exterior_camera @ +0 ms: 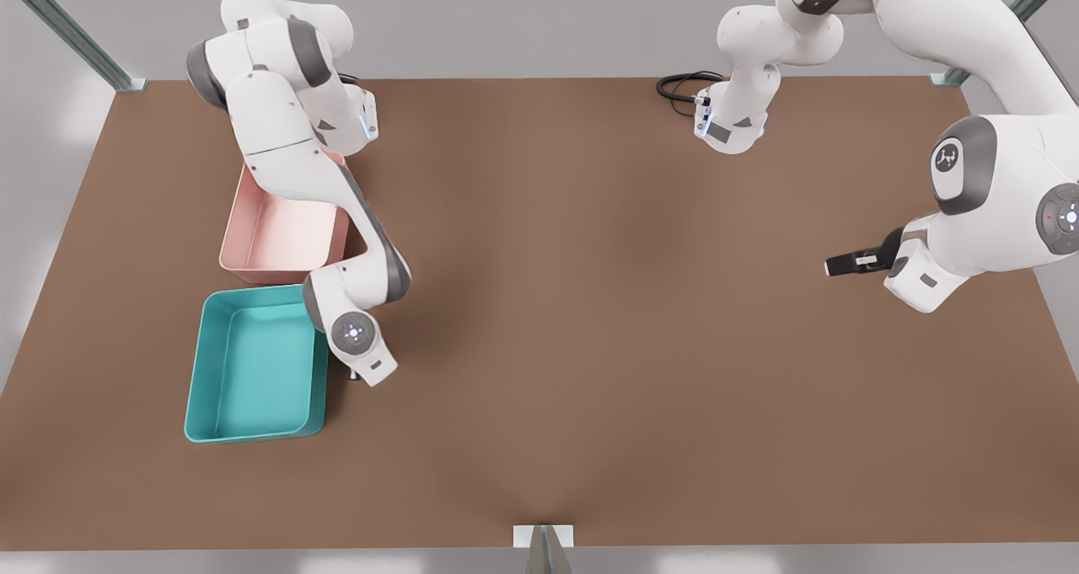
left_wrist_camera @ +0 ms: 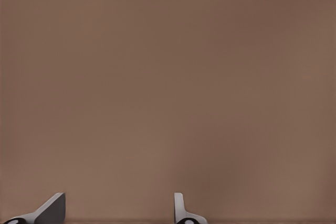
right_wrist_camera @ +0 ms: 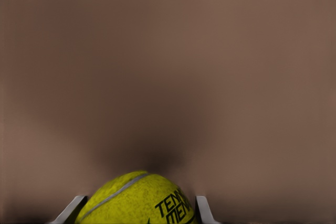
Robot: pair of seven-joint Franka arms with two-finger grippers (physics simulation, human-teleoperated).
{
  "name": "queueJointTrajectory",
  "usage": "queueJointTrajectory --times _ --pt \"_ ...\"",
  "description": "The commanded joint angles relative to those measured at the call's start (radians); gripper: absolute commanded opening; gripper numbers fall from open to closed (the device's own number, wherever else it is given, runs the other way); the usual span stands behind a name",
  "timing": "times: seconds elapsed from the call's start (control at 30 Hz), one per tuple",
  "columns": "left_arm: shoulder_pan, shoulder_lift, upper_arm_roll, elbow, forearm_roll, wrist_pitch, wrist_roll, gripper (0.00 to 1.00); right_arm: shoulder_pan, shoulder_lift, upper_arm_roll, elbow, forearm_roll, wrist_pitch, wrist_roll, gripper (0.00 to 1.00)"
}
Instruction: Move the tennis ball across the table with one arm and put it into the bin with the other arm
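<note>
Tennis ball (right_wrist_camera: 131, 195): sits between the two fingers of the right gripper (right_wrist_camera: 139, 204), which close against its sides; the seam and black lettering face the wrist camera. A dark shadow lies on the desk (exterior_camera: 590, 304) directly under the gripper, so the ball is judged to be low over the surface or resting on it; which of the two cannot be told.

In the front view the right gripper (exterior_camera: 358, 378) points down beneath its wrist, which hides the ball. The bin (exterior_camera: 253, 372) stands just beside this gripper and holds nothing. A pink tray (exterior_camera: 278, 237) stands beyond the bin, under the same arm.

Left gripper (exterior_camera: 843, 264): well apart from the right gripper, across the desk, waiting. Its fingers (left_wrist_camera: 52, 208) stand wide with nothing between them.

Assessment: the crossing appears complete, since the ball is at the bin side and in the second arm's grip. Outstanding: lift, carry over the near wall of the bin, release
</note>
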Motion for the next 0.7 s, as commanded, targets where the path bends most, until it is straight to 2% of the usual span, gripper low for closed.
queueJointTrajectory --times 0.0,0.2,0.37,0.43,0.6,0.63,0.67 --pt "-0.002 -0.003 -0.001 0.002 0.0 -0.036 -0.007 1.0 -0.003 -0.033 0.0 0.007 0.05 -0.081 0.004 0.63" --pt "0.003 0.001 0.001 0.002 0.0 -0.031 -0.002 1.0 -0.11 -0.187 -0.001 0.04 0.09 -0.297 -0.068 0.63" --pt "0.003 0.009 0.001 0.002 0.0 -0.033 -0.002 1.0 -0.239 -0.135 -0.009 0.052 0.027 -0.274 -0.194 0.64" --pt "0.003 0.009 -0.001 0.002 0.0 -0.033 -0.002 1.0 -0.259 -0.103 -0.009 0.053 0.033 -0.265 -0.192 1.0" --pt "0.003 0.01 0.001 0.002 0.0 -0.033 -0.002 1.0 -0.262 -0.079 -0.009 0.131 0.049 -0.272 -0.172 1.0" --pt "0.003 0.01 0.001 0.002 0.0 -0.033 -0.002 1.0 -0.262 -0.08 -0.012 0.179 0.108 -0.295 -0.154 1.0" --pt "0.003 0.01 0.001 0.002 0.0 -0.033 -0.002 1.0 -0.258 -0.08 -0.014 0.269 0.133 -0.404 -0.01 1.0"
